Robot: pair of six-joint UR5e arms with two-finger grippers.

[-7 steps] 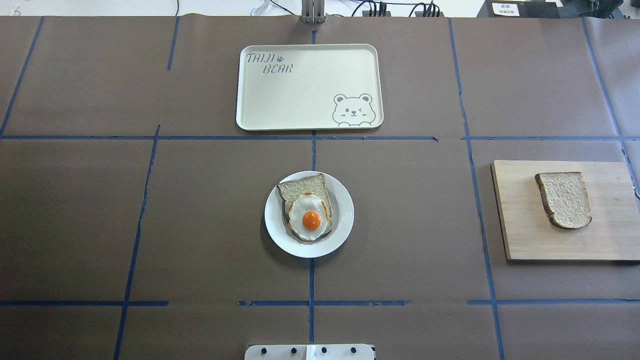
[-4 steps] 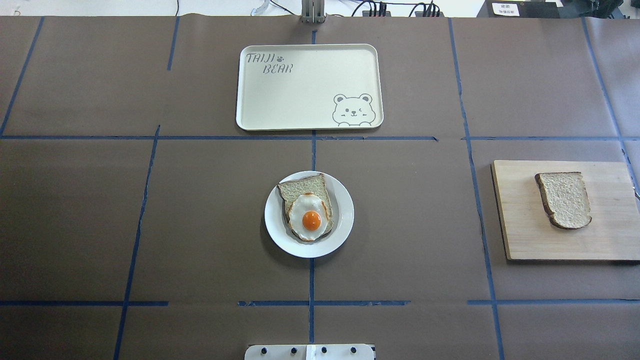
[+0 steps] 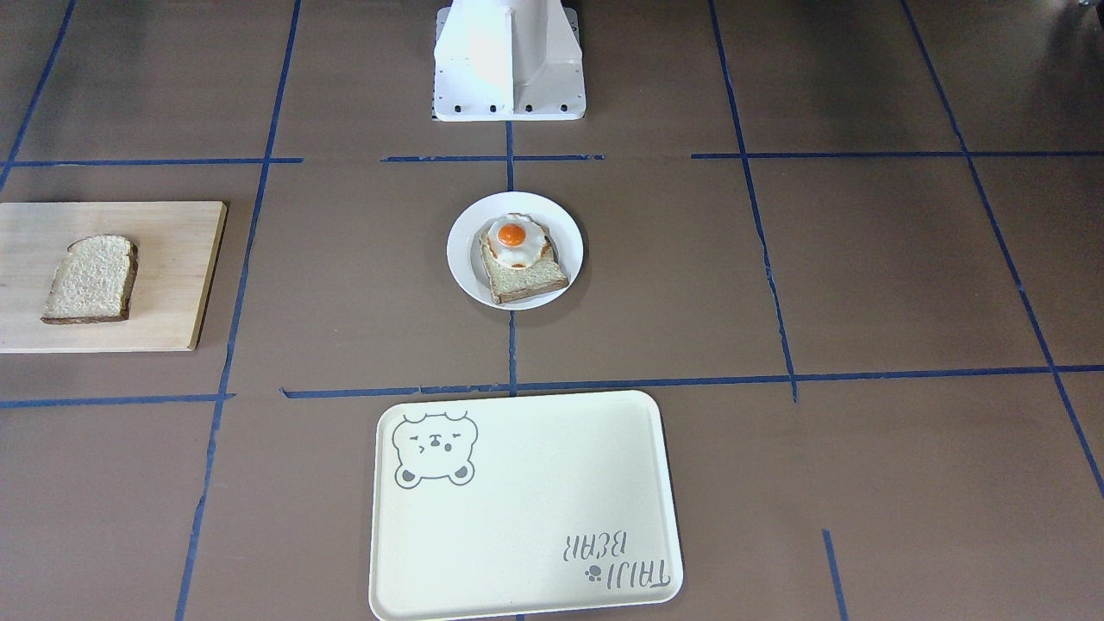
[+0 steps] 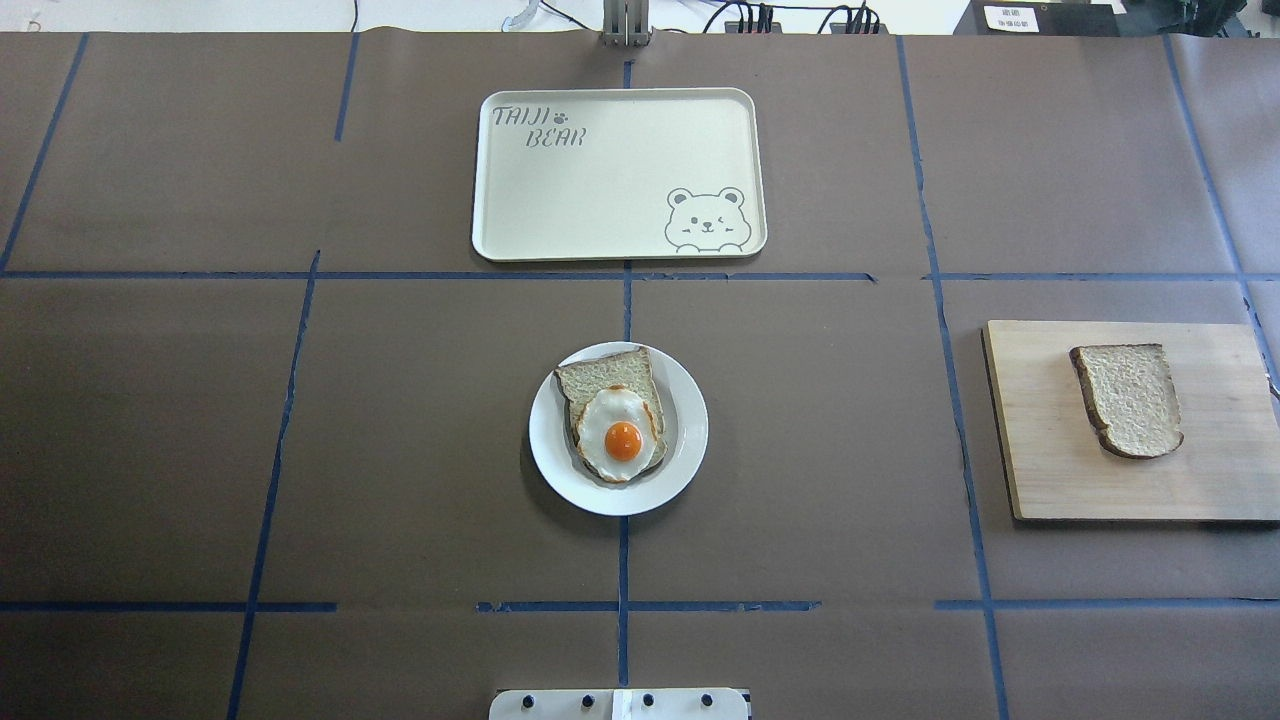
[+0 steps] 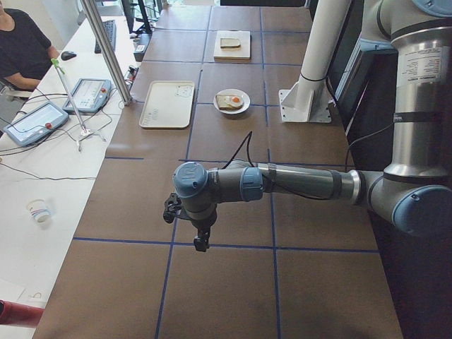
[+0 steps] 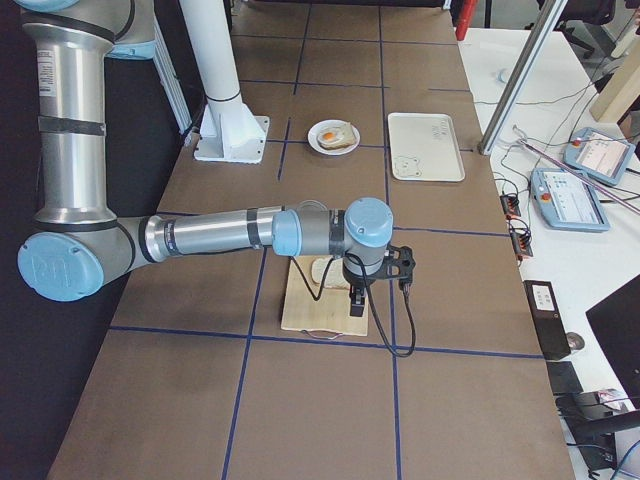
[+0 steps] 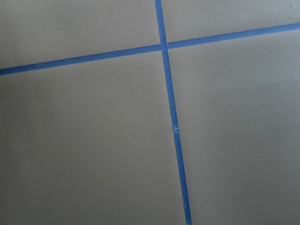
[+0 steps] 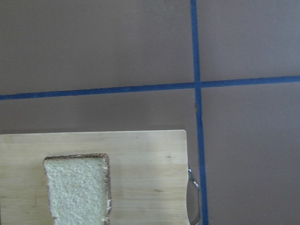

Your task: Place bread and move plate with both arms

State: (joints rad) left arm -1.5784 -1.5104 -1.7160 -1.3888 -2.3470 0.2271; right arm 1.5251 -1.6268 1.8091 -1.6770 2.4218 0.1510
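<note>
Overhead exterior, starting from the robot's side of the table (image 4: 400, 450): the first thing you hit is the plate (image 4: 690, 440), dead centre on the blue tape (image 4: 622, 560). It's carrying an egg-topped slice (image 4: 610, 378). Off to the robot's right and about level with it, the bread (image 4: 1128, 398) lies flat on a wooden cutting board (image 4: 1040, 480), well apart from the plate. Further out past the plate sits the cream bear tray (image 4: 620, 180).

For the arms you need the side cameras. In exterior right, the right arm (image 6: 210, 232) reaches out low. The right gripper (image 6: 357, 308) hangs over the near end of the board, close to the bread. Its fingers point down, but honestly you can't tell from here if they're apart or together. Same deal in exterior left: the left arm (image 5: 304, 183) stretches over the brown table. The left gripper (image 5: 201, 244) hangs above a strip of the tape, well away from the plate, and again I can't tell the finger state.
</note>
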